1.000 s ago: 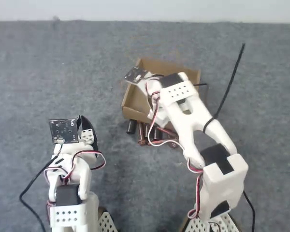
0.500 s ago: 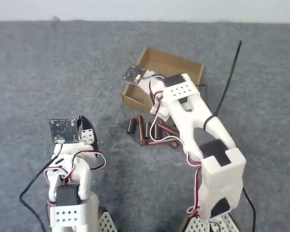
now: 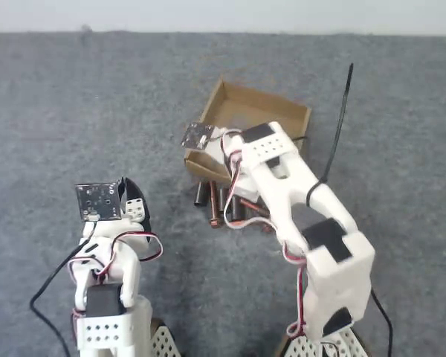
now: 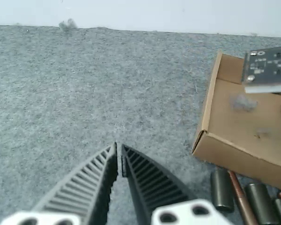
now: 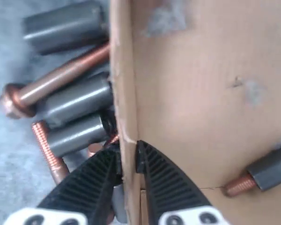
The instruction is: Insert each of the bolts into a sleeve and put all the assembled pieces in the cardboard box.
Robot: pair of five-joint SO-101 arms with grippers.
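Note:
The cardboard box (image 3: 247,110) lies open at mid table. My right gripper (image 5: 126,157) is shut on the cardboard box wall (image 5: 122,93), one finger inside and one outside. One assembled piece (image 5: 267,171) lies on the box floor. Just outside the wall lie several grey sleeves (image 5: 75,101) and copper bolts (image 5: 61,79), which the high view places as a pile (image 3: 221,206) at the box's near side. My left gripper (image 4: 118,152) is shut on nothing, over bare carpet to the left of the box (image 4: 239,126) and well apart from it.
Grey carpet covers the table, with open room to the left and beyond the box. A black cable (image 3: 340,111) runs from the right arm past the box's right side. A white wall edge runs along the far side.
My right wrist has drawn back toward the near left with the box wall in its fingers, and the box has shifted slightly against the pile. The left arm has not moved.

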